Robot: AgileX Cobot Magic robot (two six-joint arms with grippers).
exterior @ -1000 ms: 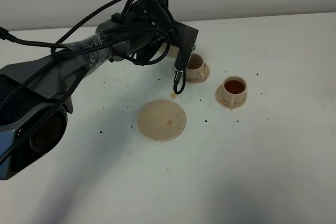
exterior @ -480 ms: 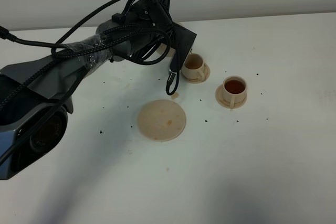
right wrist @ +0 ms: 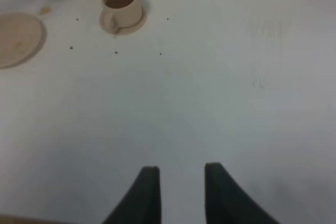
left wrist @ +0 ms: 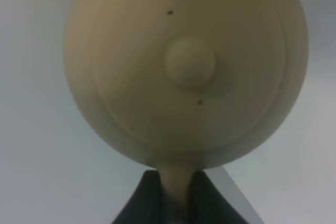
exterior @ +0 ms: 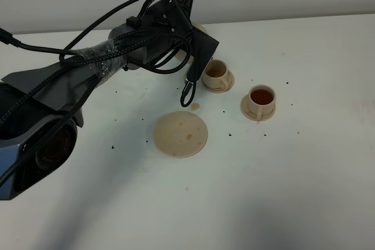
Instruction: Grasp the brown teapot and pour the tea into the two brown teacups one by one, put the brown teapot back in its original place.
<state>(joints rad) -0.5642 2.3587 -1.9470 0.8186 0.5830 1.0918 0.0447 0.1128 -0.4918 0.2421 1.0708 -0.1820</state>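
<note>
From the high camera the left arm (exterior: 105,57) reaches from the left edge toward the far middle of the table (exterior: 304,180). Its wrist hides nearly all of the brown teapot (left wrist: 184,77), so only tan slivers show past the black housing, just left of the left teacup (exterior: 215,75). The left wrist view supplies the rest: the left gripper (left wrist: 177,195) pinches the loop handle (left wrist: 177,182) between its 2 fingers, and the lid with its knob (left wrist: 189,62) faces the lens. The pot's handle-to-spout axis runs straight away from the gripper, with the spout out of sight on the far side. A cable loop (exterior: 187,92) hangs under the wrist above a small tan stain (exterior: 194,106), and the saucer (exterior: 180,134) lies nearer the front. The left teacup's contents look pale and hard to judge; the right teacup (exterior: 261,102) holds dark tea. Only the right wrist view shows the right gripper (right wrist: 178,192), its fingers spread apart over the table, well apart from both cups
</note>
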